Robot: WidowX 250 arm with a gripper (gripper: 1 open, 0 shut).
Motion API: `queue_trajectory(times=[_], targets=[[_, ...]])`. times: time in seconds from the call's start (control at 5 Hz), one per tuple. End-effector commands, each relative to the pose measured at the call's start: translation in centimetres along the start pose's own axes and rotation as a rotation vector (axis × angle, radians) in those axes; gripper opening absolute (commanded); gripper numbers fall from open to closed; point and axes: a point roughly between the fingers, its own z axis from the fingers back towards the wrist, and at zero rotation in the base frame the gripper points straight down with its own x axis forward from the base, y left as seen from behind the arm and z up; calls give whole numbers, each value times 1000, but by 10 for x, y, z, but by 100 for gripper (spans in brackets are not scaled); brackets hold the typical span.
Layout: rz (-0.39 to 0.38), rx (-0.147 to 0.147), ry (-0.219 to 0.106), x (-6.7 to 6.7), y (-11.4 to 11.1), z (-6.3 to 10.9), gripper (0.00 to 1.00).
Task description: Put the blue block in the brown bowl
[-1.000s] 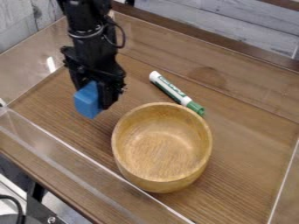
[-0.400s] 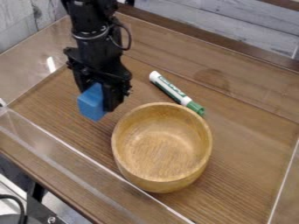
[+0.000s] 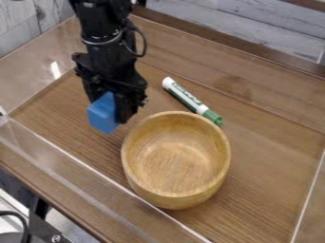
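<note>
Brown wooden table [image 3: 260, 128] beneath, the black pincer [image 3: 105, 92] pinches the small blue rectangular block [image 3: 103, 115] beside the round light-brown wooden bowl [image 3: 178, 117]; carrying seems underway, the next move likely a shift over the rim, then release.

The open mouth of the round wooden bowl [image 3: 178, 163] is facing up, with nothing crossing above it. Between the blue block [image 3: 103, 112] under the black robot arm [image 3: 105, 47] and the bowl, only the thick near rim is standing in the way; the green-and-white marker [image 3: 192, 101] is lying beyond, just beside the bowl.
</note>
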Motion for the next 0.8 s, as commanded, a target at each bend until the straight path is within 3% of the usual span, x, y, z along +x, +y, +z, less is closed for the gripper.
queue_trajectory(times=[0.0,0.6], targets=[[3,17,-57,6,-2,13,0],[15,15,-64,5,-8,13,0]])
